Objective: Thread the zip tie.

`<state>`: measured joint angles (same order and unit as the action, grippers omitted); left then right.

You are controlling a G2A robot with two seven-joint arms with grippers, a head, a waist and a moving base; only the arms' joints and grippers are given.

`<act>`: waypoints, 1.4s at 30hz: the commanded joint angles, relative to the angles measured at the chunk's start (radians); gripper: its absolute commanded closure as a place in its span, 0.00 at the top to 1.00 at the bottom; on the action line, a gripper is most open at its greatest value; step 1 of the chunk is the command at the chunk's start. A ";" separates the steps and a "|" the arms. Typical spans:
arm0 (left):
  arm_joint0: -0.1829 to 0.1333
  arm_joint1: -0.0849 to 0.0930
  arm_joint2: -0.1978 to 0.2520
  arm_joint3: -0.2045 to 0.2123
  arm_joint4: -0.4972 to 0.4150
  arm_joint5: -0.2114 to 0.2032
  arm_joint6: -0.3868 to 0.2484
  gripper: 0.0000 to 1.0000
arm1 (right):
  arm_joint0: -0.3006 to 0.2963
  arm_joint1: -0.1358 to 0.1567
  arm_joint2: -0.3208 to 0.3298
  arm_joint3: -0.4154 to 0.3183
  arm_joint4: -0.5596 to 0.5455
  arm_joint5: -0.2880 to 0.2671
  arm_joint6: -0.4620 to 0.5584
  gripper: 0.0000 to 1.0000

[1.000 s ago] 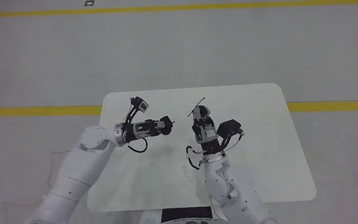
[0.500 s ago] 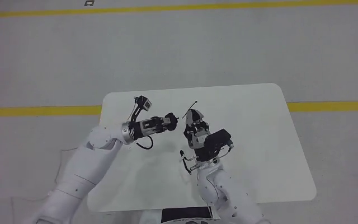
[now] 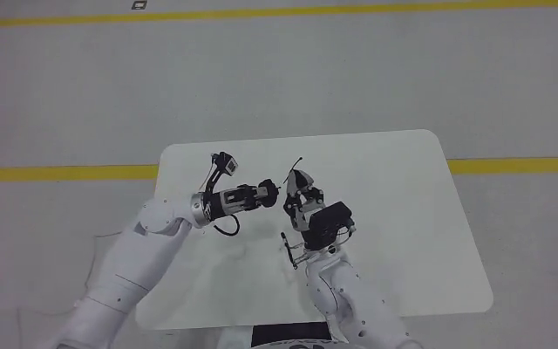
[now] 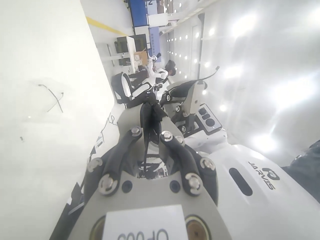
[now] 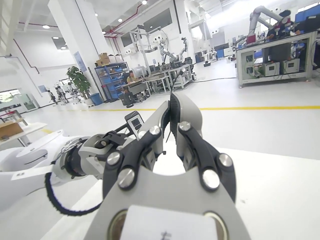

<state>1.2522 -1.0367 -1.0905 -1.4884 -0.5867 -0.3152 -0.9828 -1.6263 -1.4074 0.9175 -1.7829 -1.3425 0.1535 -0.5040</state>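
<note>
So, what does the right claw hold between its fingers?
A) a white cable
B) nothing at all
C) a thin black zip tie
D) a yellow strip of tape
C: in the right wrist view the right claw is shut on the thin black zip tie, whose tip sticks out beyond it.

Zip tie pinched in right gripper: stretch between pads hidden, thin tip lost against blurred room behind. In top view tie was hairline. Whether it touched left gripper could not be told. Left gripper clamped on dark strip: one end hidden between fingers, other behind gripper's base. Same tie or another, unclear. Thin crossed strands and speck on tabletop too small to identify.
</note>
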 commanded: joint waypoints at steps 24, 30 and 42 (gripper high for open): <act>0.000 0.000 0.000 0.000 -0.001 0.000 0.000 0.00 | -0.007 0.001 0.003 0.005 -0.034 -0.031 0.025 0.00; 0.000 0.000 0.000 0.000 -0.001 0.000 0.000 0.00 | -0.004 0.000 0.005 0.014 -0.044 -0.032 0.025 0.00; 0.000 0.000 0.000 0.000 -0.001 0.000 0.000 0.00 | -0.002 -0.003 0.005 0.030 -0.051 -0.019 0.012 0.00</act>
<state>1.2522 -1.0368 -1.0904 -1.4883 -0.5873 -0.3155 -0.9828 -1.6291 -1.4105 0.9222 -1.7549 -1.3935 0.1340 -0.4912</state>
